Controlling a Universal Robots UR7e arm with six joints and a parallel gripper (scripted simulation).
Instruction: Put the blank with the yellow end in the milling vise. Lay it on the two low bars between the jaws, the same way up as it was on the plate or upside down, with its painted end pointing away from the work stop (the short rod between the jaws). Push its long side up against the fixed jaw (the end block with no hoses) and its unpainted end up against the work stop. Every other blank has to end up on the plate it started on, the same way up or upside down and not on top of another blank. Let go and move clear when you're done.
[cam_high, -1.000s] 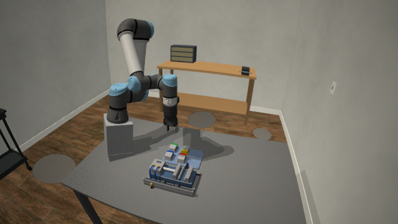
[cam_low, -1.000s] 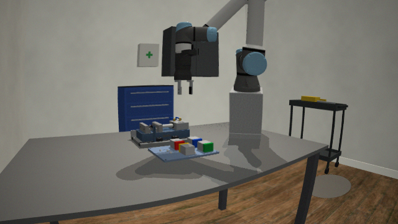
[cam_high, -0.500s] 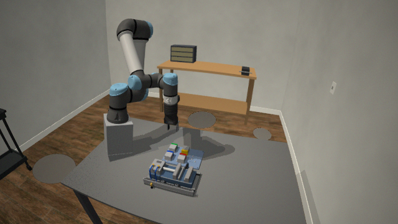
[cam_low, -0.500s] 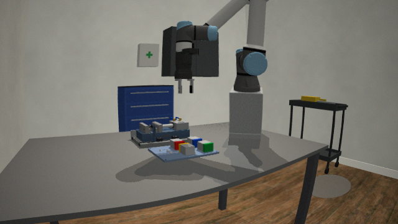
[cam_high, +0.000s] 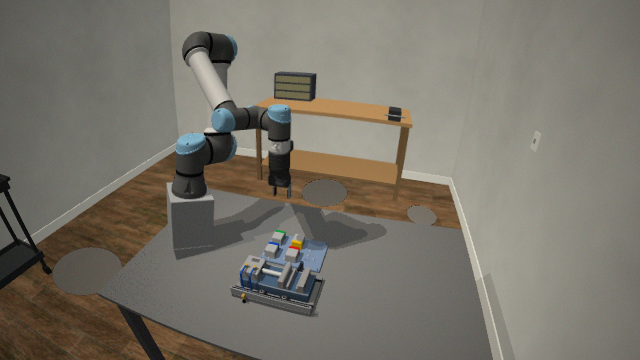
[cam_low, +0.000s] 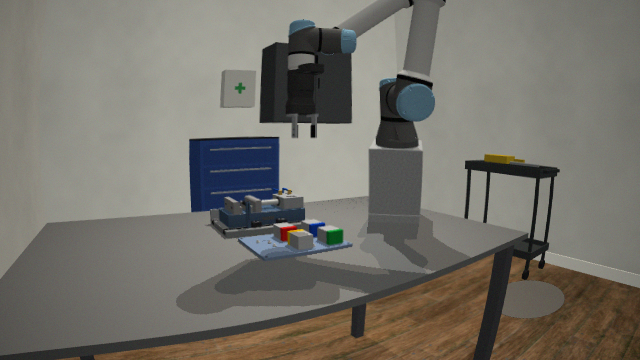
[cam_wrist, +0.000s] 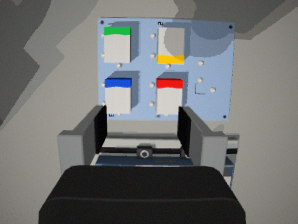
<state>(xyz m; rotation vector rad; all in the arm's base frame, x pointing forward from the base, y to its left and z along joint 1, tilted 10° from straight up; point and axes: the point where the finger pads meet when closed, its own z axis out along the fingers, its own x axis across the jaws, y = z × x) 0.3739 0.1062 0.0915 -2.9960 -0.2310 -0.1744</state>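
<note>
The blank with the yellow end (cam_high: 297, 243) (cam_low: 300, 240) (cam_wrist: 170, 43) lies on the blue plate (cam_high: 316, 256) (cam_low: 262, 249) (cam_wrist: 216, 63) beside blanks with a green end (cam_high: 278, 235) (cam_low: 330, 234) (cam_wrist: 117, 44), a blue end (cam_high: 271, 249) (cam_low: 313, 226) (cam_wrist: 117, 95) and a red end (cam_high: 292, 253) (cam_low: 284, 232) (cam_wrist: 169, 98). The milling vise (cam_high: 279, 283) (cam_low: 256, 210) stands right next to the plate, and nothing lies between its jaws. My gripper (cam_high: 281, 193) (cam_low: 304, 131) (cam_wrist: 142, 120) is open and empty. It hangs high above the table, over the plate's vise-side edge.
The plate and vise sit near the middle of a grey table (cam_high: 400, 290) (cam_low: 125, 270). The robot's pedestal (cam_high: 191, 220) (cam_low: 395, 180) stands at the table's far edge. A wooden shelf (cam_high: 350, 112), a blue drawer cabinet (cam_low: 234, 170) and a black cart (cam_low: 510, 172) stand off the table.
</note>
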